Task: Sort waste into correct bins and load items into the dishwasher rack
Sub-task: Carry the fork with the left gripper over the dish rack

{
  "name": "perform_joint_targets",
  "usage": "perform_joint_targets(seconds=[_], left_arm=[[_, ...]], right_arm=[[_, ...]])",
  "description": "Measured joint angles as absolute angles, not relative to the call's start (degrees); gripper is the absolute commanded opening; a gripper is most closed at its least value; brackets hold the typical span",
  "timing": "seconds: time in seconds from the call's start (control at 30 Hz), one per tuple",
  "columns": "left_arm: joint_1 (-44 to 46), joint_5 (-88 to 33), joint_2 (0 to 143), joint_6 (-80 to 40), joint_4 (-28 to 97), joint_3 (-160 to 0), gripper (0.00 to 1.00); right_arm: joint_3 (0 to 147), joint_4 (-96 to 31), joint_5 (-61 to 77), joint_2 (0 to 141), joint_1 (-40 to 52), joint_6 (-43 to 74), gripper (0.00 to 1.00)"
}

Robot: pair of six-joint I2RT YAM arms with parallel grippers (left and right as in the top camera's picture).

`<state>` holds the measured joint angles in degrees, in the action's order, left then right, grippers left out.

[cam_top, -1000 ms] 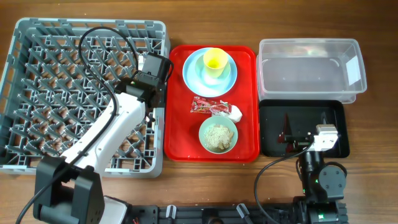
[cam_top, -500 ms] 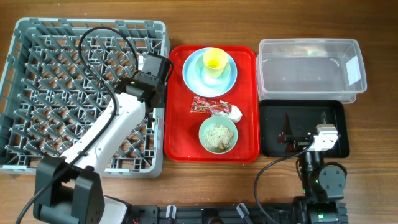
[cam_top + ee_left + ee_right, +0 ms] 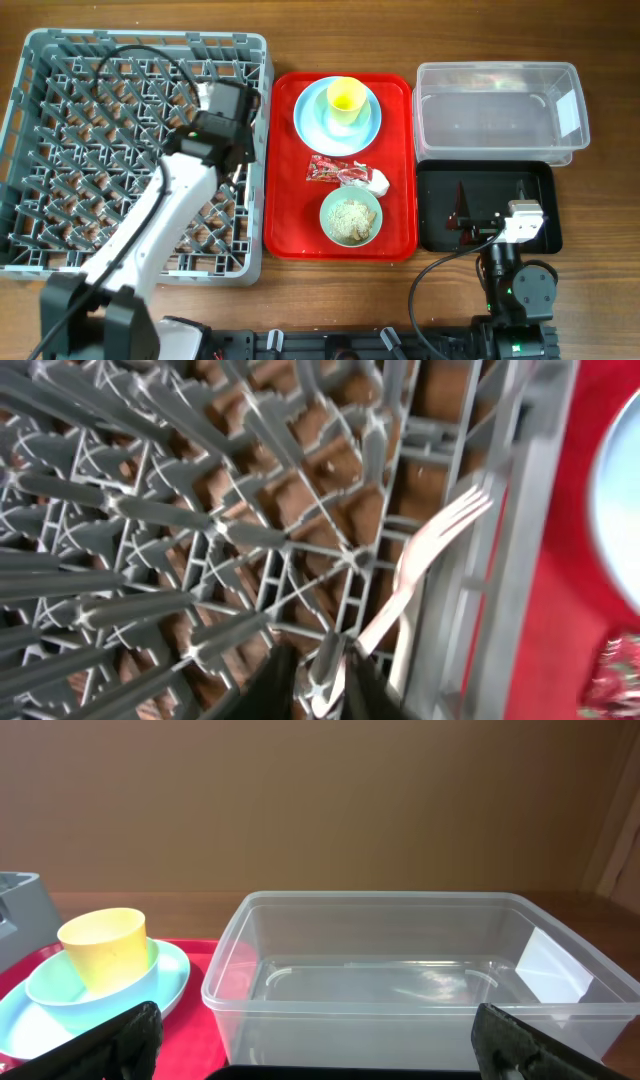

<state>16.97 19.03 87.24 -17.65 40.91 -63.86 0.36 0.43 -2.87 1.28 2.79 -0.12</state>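
Shifted left over the dishwasher rack (image 3: 22,110), left gripper (image 3: 318,675) hovers nearly shut and empty above the white plastic fork (image 3: 432,542) among pegs, seen in the wrist view only; right gripper (image 3: 320,1038) gapes empty.

Rack (image 3: 140,38) on the left, serving tray (image 3: 285,200) in the middle, two bins on the right.

The rack sits at the left of the table (image 3: 300,30), and the serving tray is just beside it. At the back of the serving tray, the plate (image 3: 310,120) holds a small bowl (image 3: 160,975), and the cup (image 3: 346,97) stands in that bowl. In the middle of the tray lies the wrapper (image 3: 328,170), with the napkin (image 3: 377,182) right against its right end. At the front is the bowl of rice (image 3: 350,217). Right of the serving tray, the tub (image 3: 497,68) is at the back and the flat bin (image 3: 435,215) is just in front of it. The fork (image 3: 420,555) is in the rack, among the pegs by its right wall.
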Motion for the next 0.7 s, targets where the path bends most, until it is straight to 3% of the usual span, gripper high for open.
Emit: perform_joint_targets(seconds=[0.33, 0.7], left_arm=[[9.2, -0.1, 86.2, -10.0, 40.4, -63.9, 0.24], [9.3, -2.6, 90.0, -5.6, 33.6, -63.9, 0.18]], right_arm=[[0.4, 0.4, -2.9, 1.3, 2.8, -0.1, 0.99], [0.4, 0.4, -2.9, 1.3, 2.8, -0.1, 1.00]])
